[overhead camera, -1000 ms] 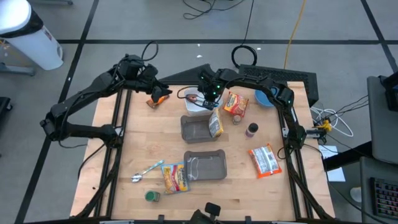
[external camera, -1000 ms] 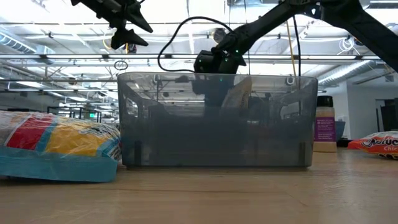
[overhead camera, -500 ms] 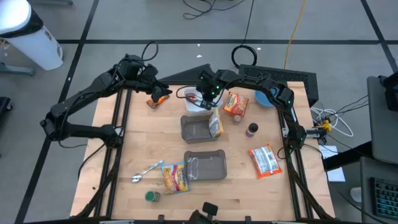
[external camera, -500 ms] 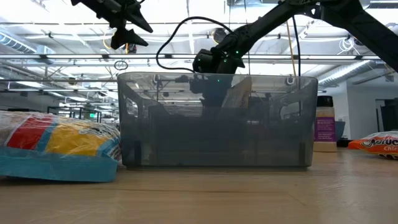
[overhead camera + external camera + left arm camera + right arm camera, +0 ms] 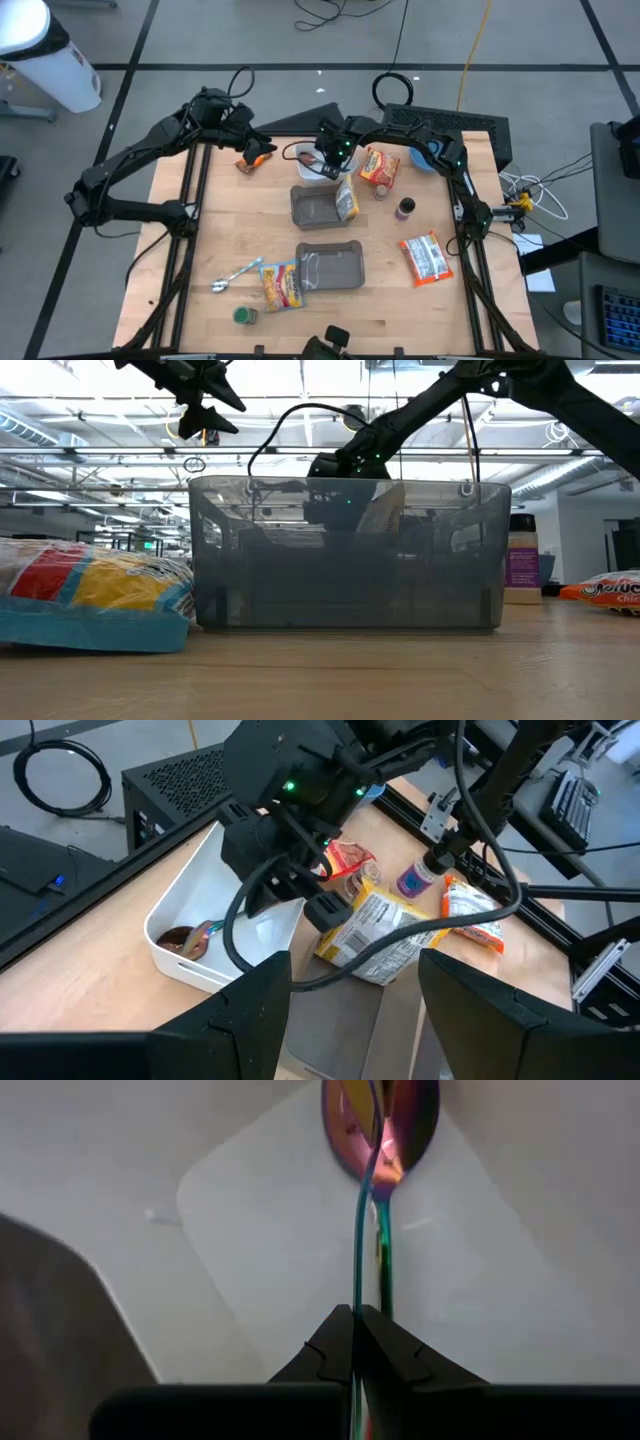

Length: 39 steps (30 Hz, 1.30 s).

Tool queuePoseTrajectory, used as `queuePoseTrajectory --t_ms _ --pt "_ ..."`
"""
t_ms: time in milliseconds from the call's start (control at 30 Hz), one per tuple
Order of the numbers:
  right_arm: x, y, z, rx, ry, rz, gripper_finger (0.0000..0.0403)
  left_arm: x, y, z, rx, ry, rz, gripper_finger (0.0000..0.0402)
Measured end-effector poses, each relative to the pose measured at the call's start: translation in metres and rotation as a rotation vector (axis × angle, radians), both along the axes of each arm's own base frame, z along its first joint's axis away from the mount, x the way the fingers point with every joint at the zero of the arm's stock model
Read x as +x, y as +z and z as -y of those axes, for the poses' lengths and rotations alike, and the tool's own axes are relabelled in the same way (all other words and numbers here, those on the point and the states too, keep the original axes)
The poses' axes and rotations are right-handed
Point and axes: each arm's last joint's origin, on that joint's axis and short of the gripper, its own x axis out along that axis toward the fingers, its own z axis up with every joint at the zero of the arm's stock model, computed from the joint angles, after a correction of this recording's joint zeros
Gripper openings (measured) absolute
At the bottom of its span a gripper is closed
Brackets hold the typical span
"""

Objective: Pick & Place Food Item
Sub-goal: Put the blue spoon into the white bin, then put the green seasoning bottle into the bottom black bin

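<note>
A white bin (image 5: 312,168) stands at the table's far middle. My right gripper (image 5: 358,1332) reaches down into it, shut on an iridescent spoon (image 5: 378,1140). In the left wrist view the spoon's bowl (image 5: 190,938) shows low inside the bin (image 5: 262,938). My left gripper (image 5: 355,1010) hangs open above the table's far left part, with nothing between its fingers; beside it an orange item (image 5: 256,156) lies on the table. A yellow snack bag (image 5: 347,200) leans in a grey tray (image 5: 312,208). My right gripper pinches the spoon's thin teal handle (image 5: 366,1285) between its two fingertips. The fingers come from above, slanting down, and lie along the handle. The spoon points away from them, its bowl (image 5: 380,1120) down at the bin's white floor; whether it touches, I cannot tell.
A second grey tray (image 5: 330,268) is at the near middle, a snack bag (image 5: 282,286) and another spoon (image 5: 236,276) beside it. More bags (image 5: 378,167) (image 5: 425,257), a purple bottle (image 5: 405,208) and a blue bowl (image 5: 424,157) stand on the right half.
My right gripper has sunk a little deeper into the white bin, still shut on the spoon.
</note>
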Motion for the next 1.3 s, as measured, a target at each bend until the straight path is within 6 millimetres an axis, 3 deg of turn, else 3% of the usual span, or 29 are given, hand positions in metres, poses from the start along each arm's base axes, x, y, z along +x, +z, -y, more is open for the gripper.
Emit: queuePoseTrajectory --t_ms 500,1000,1300 --pt "0.001 0.001 0.0 -0.01 0.011 0.008 0.0015 0.0 0.0 0.0 0.006 -0.002 -0.001 0.023" --pt "0.002 0.002 0.002 -0.018 0.002 0.027 0.0101 0.0 0.0 0.0 0.004 -0.001 -0.001 0.023" --pt "-0.012 0.043 0.011 -0.047 -0.088 0.117 0.0154 -0.011 0.003 0.003 0.03 0.0 -0.02 0.023"
